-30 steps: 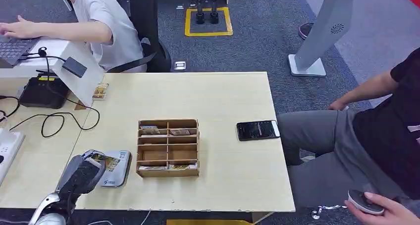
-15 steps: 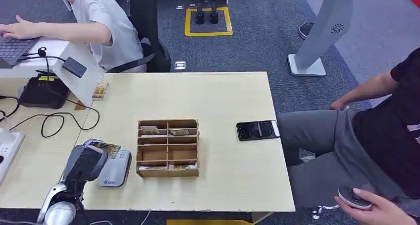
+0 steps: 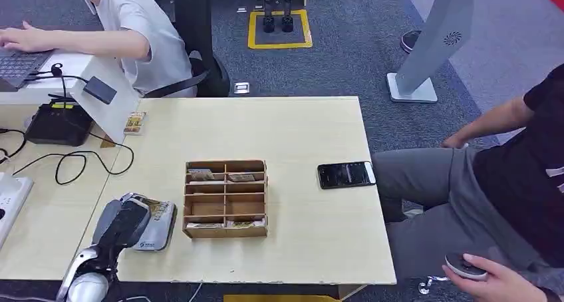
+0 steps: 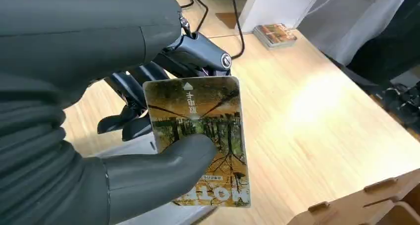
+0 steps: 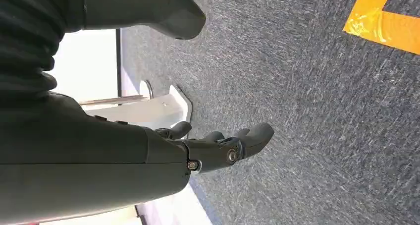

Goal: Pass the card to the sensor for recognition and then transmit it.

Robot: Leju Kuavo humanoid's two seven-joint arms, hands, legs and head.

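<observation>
My left hand hovers over the grey card sensor at the table's front left. It pinches a card printed with an autumn forest picture between thumb and fingers; in the head view the card pokes out past the hand above the sensor. My right hand hangs beside my body over the dark carpet, fingers loosely apart and holding nothing.
A wooden compartment box with several cards stands just right of the sensor. A black phone lies further right. Cables and a black device sit at the left. One person sits at the far left, another at the right.
My left hand has moved right and slightly forward with the card, coming over the sensor. The person at the right has drawn their hand, holding a round object, to the left.
</observation>
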